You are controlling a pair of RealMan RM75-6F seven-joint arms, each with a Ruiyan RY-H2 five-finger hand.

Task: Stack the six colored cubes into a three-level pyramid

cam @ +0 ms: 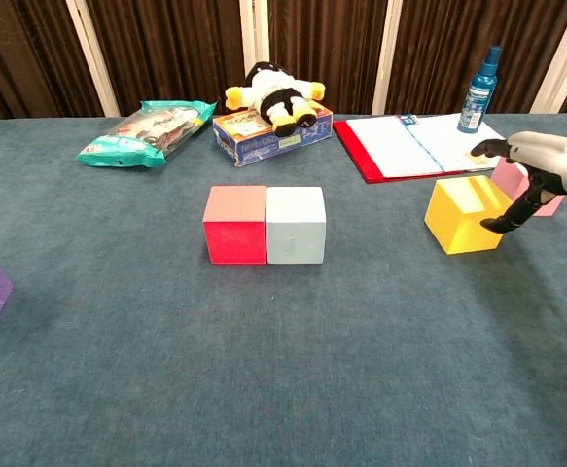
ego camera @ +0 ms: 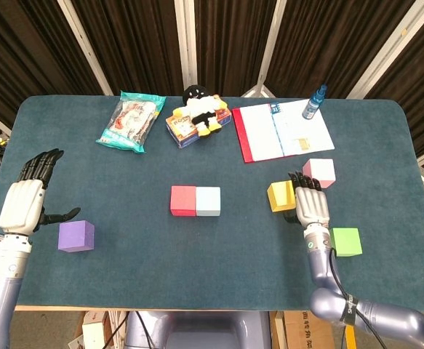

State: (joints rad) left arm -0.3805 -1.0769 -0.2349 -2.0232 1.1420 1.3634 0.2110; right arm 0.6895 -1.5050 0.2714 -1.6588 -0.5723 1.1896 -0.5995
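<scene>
A red cube (ego camera: 183, 201) and a light blue cube (ego camera: 208, 201) stand side by side, touching, at the table's middle (cam: 235, 225) (cam: 296, 225). The yellow cube (ego camera: 281, 196) sits flat on the cloth to their right (cam: 461, 215). My right hand (ego camera: 312, 206) is against its right side with fingers spread, the thumb low against that side. The pink cube (ego camera: 318, 173) lies just behind that hand. The green cube (ego camera: 346, 241) is near the wrist. The purple cube (ego camera: 76, 235) lies far left, beside my open left hand (ego camera: 24, 203).
Along the far side lie a snack bag (ego camera: 132, 120), a box with a plush toy (ego camera: 196, 116), an open red binder (ego camera: 281, 131) and a blue spray bottle (ego camera: 314, 102). The dark teal cloth (ego camera: 197, 269) covers the whole table.
</scene>
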